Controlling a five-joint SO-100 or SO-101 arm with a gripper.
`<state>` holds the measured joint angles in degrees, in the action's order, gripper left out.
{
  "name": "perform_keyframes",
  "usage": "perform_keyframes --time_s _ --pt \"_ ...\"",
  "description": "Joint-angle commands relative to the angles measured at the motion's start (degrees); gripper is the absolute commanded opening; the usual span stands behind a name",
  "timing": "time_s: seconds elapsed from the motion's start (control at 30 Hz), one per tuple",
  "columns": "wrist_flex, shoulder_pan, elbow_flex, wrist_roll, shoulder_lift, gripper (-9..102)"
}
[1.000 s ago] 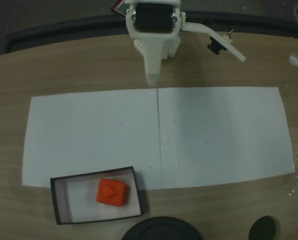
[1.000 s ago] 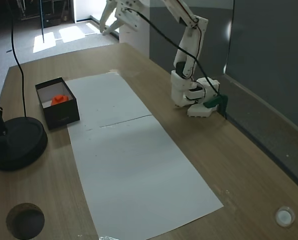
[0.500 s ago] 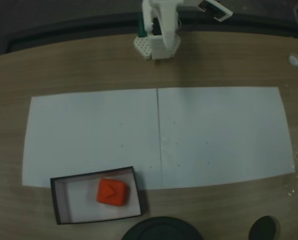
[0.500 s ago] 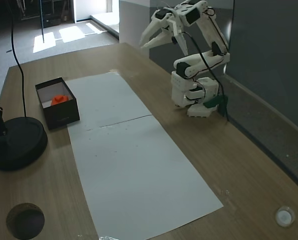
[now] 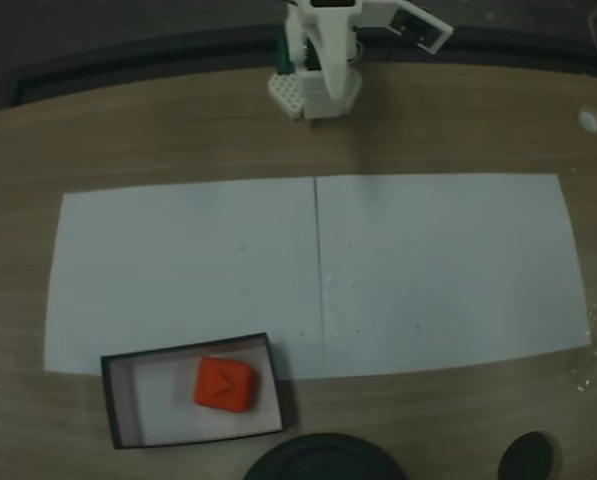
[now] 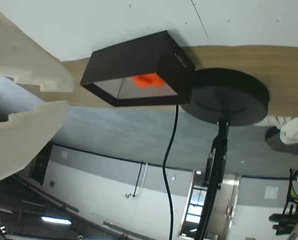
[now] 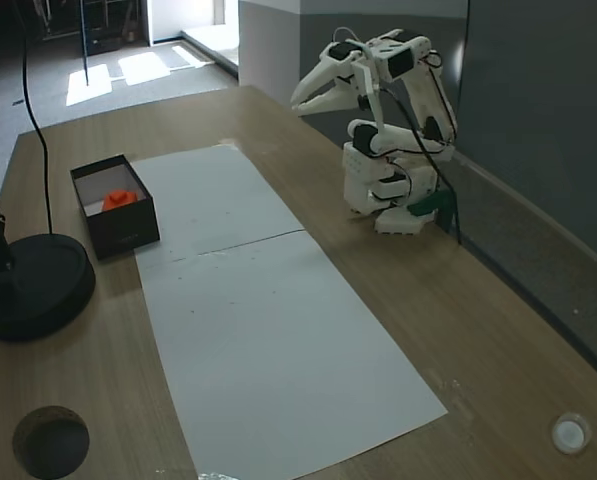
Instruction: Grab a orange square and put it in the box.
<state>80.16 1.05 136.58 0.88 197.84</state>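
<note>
Wooden tabletop [image 7: 498,330] carries white paper [image 5: 318,270]; at 7 o'clock in a fixed view the square [image 5: 225,384] lies inside the box [image 5: 118,415]. Folded arm's pincer [image 7: 311,97] is slightly spread, empty, well apart

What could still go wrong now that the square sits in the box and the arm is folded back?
1. The box sits at the table edge, close beside the round black base; a nudge to either could shift it.
2. A cable runs up from that base near the box, so a low return sweep might snag it.
3. The gripper looks slightly open and empty; the square lies off-centre toward one wall, so re-grasping it would likely be cramped.
</note>
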Motion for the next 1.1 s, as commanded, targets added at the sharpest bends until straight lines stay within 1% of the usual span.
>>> perform_keyframes --time_s 0.0,0.07,0.2,0.3,0.63,1.0,1.07 --pt "-1.14 0.18 0.18 -0.35 1.32 0" --pt "-0.88 0.88 0.97 -1.76 1.23 0" --pt "-0.62 0.53 8.09 -9.23 1.14 0" --pt "-1.14 0.53 14.59 -7.38 1.14 0" --pt "-3.25 0.26 26.46 -6.94 1.14 0" --pt "-5.80 0.79 33.93 -6.86 1.23 0" --pt "-6.15 0.70 35.42 -5.27 1.23 0"
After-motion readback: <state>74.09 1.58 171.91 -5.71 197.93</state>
